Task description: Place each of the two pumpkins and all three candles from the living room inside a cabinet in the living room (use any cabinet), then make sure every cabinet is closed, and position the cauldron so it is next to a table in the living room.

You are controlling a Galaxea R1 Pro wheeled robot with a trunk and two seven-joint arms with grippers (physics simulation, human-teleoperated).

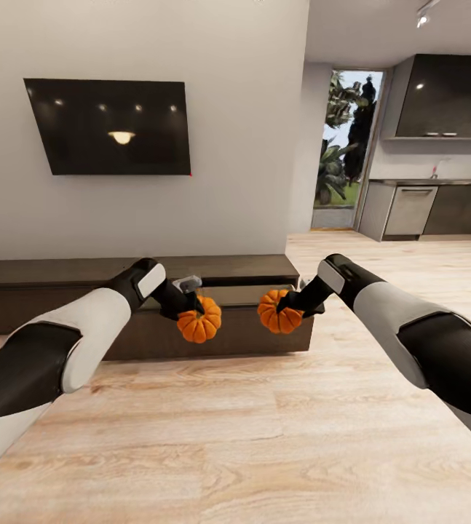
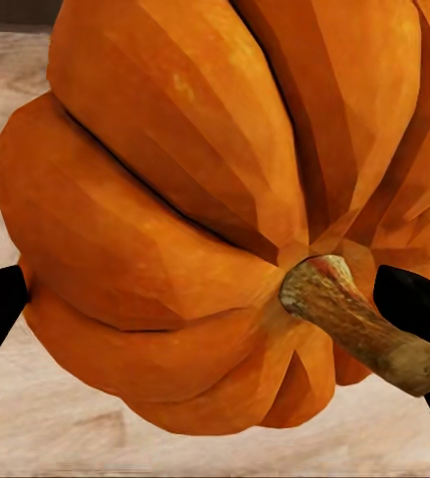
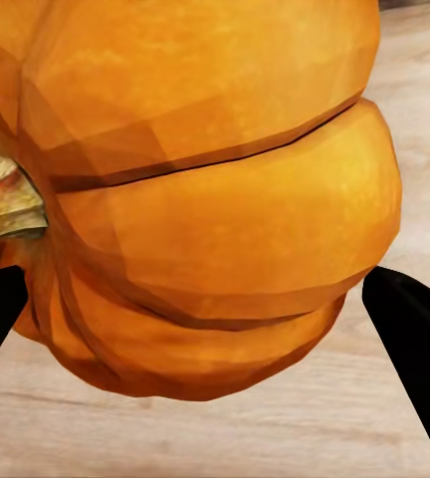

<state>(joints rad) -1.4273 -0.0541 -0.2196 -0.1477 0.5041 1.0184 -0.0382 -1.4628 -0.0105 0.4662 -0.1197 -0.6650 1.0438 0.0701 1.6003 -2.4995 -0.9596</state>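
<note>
We hold one pumpkin in the left gripper and another pumpkin in the right gripper, both clamped tight, before the cabinet. Its drawer looks ajar; next we likely lower them inside.

Pale wall, mounted TV, wood floor, kitchen units beyond.

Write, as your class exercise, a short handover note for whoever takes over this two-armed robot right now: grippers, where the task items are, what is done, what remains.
Left gripper: shut on the left pumpkin.
Right gripper: shut on the right pumpkin.
Both pumpkins hang in the air in front of the cabinet, whose right end panel looks ajar.
Done: both pumpkins picked up.
Left: put the pumpkins inside the cabinet, fetch and stow the three candles, close every cabinet, set the cauldron beside the living-room table.
</note>
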